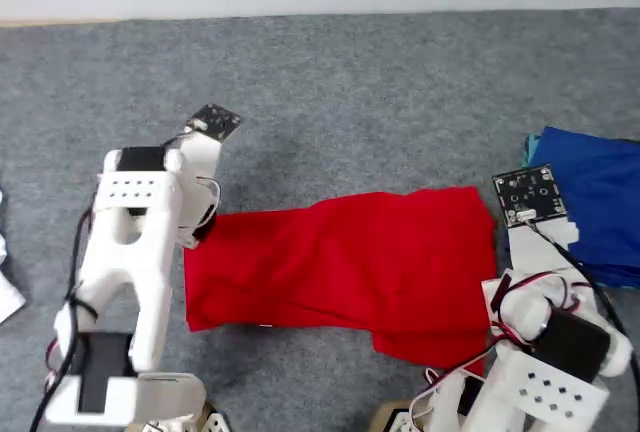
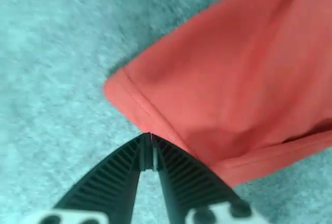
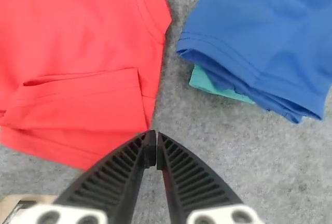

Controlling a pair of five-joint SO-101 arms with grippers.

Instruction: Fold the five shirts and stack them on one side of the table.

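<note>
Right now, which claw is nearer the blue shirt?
Right. The right claw is over the carpet in the gap between the red shirt and the blue shirt. The left claw is at the red shirt's opposite end.

Overhead, two wrist close-ups, shared red shirt

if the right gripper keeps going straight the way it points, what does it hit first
Probably the edge of the red shirt, just ahead of the right gripper. Depth is unclear, so it might land on the grey table beside it. The blue shirt lies off-line.
</note>
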